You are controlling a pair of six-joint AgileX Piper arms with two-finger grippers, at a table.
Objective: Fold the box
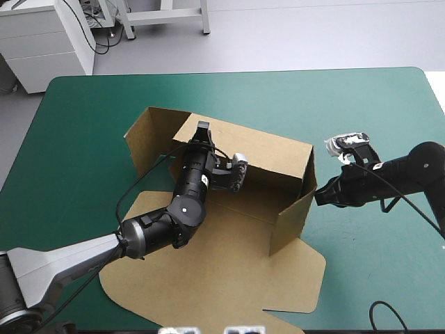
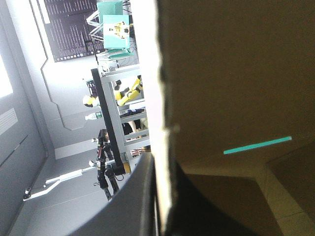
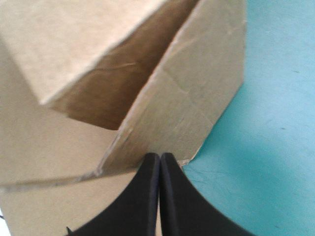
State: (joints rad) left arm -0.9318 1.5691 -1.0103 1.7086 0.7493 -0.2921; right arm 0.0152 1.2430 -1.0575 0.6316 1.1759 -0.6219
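On the teal-green table [image 1: 361, 104], pinching the rear wall of the half-raised brown cardboard box [image 1: 278, 163] in the left hand [image 1: 201, 131], right hand [image 1: 321, 196] pressed together against its end wall: seemingly light, stiff board, best gripped at wall edges.

The left arm [image 1: 76, 257] reached in from the robot's left side, bent sharply at the elbow, with the forearm angled forward and away from the robot. The left gripper [image 1: 201, 131] pointed forward in a raised position. Its black fingers [image 2: 130, 201] stood all but closed, one on each side of an upright wall edge of the box [image 2: 231, 73], clamping that edge.

The right arm [image 1: 417, 167] reached in from the robot's right side and lay low, with the forearm directed toward the left arm. The right gripper [image 1: 320, 195] was fully closed. Its fingers [image 3: 142, 196] were pressed together into one pointed arch, with the tip at the box's outer right wall.
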